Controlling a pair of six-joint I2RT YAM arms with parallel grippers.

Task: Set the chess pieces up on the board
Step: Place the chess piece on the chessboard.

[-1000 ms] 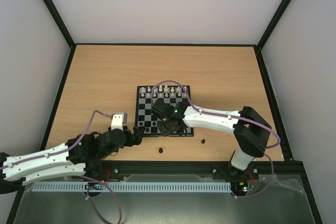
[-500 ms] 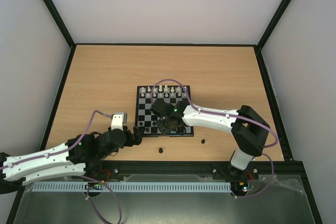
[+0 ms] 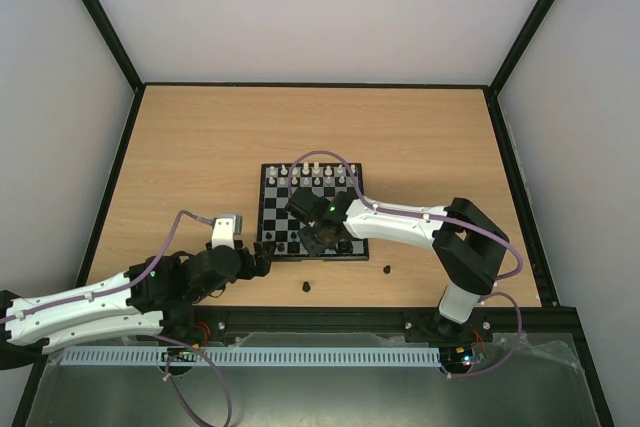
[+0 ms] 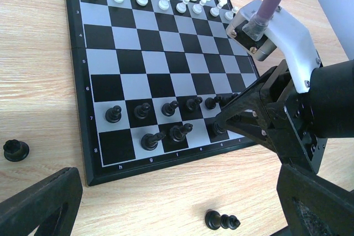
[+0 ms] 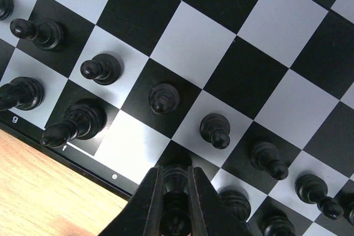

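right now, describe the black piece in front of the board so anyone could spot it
Find the board, then its near edge, the black side. On the table in front stands a black piece. It stands upright, like the loose piece left of the board.

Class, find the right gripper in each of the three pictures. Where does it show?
Top external: right gripper low on the board, mid-picture.
Left wrist: right of centre, over the board's near rows.
Right wrist: bottom centre, pinching a black piece.
Shared landmark: the board's near edge.
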